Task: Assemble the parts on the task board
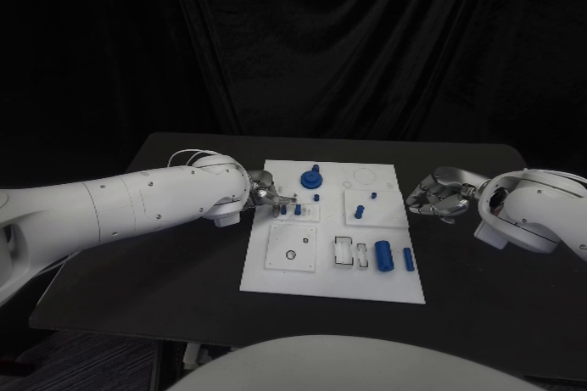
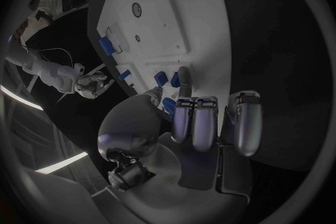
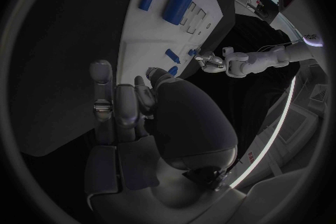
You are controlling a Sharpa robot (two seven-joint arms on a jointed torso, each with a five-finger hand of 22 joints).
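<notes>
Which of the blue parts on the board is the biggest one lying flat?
The thick blue cylinder lying near the task board's front right corner. It is far wider than the slim blue pin beside it.

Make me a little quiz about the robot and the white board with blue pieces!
1. True or false: the right hand is over the middle of the board.
2. Which hand has fingers at the small blue pegs: A left, B right?
3. Fill in: the two biggest loose blue parts lie on the board's ___ side.

Key: 1 false, it is beside the right edge. 2 A. 3 right.
</notes>
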